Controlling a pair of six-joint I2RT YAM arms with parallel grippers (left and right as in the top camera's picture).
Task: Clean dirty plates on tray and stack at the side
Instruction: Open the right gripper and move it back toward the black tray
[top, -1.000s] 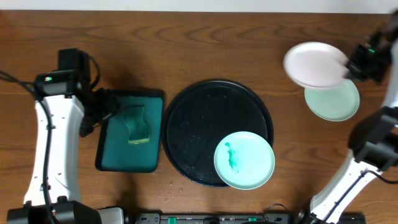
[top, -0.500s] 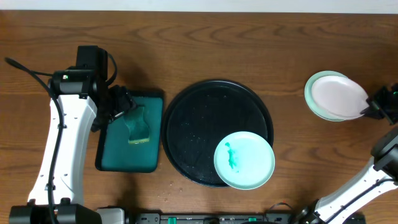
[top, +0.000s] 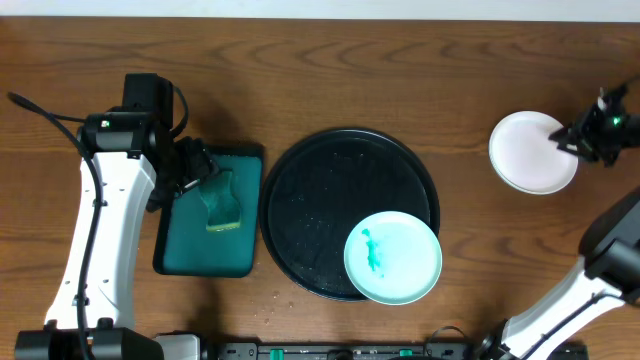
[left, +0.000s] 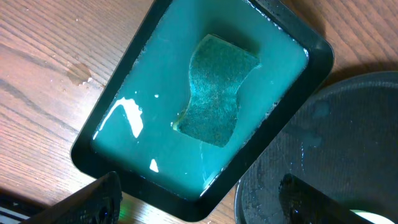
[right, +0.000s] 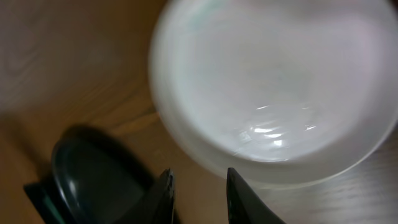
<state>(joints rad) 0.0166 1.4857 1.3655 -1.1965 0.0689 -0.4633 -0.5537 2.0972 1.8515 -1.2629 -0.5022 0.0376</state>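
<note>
My right tool (right: 199, 190) has put the white plate (top: 532, 152) down on the side stack because it is clean. The tool is open a little and empty. My left tool (left: 202, 199) is wide open and empty above the sponge (left: 214, 90). One smeared green plate (top: 393, 257) waits on the tray (top: 310, 190).

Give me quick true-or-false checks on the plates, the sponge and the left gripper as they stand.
1. A smeared mint plate lies on the black tray. True.
2. The sponge rests on that plate. False: it lies in the teal tray.
3. The white plate sits off the black tray, to its right in the overhead view. True.
4. The left gripper clamps the sponge. False: it is open and holds nothing.
</note>
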